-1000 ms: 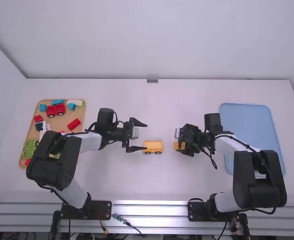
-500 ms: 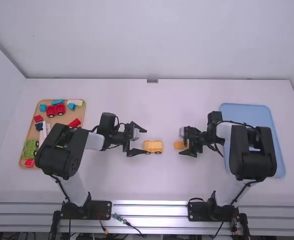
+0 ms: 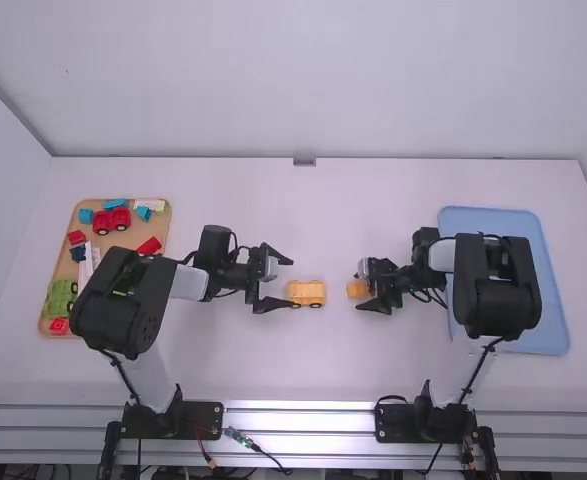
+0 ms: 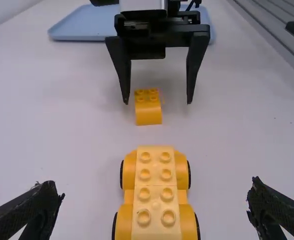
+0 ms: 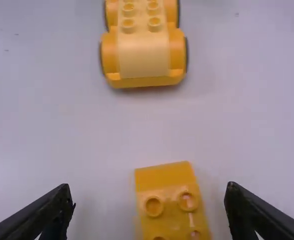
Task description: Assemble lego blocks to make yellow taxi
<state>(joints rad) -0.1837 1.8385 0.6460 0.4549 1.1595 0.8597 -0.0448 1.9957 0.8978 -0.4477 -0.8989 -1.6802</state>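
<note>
One wheeled yellow base [image 4: 156, 192] sits between the worktop's [image 3: 243, 360] side edges, left gripper [image 3: 290, 281] spread near it, right gripper [image 3: 361, 287] wide astride the small block [image 4: 148, 115]!

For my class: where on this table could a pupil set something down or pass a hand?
Bare: the far stretch of table between the wooden tray and the blue tray, and the near stretch from the yellow car base to the metal rail. Crowded: around the loose yellow block, between the fingers of the right claw, and the wooden tray.
</note>
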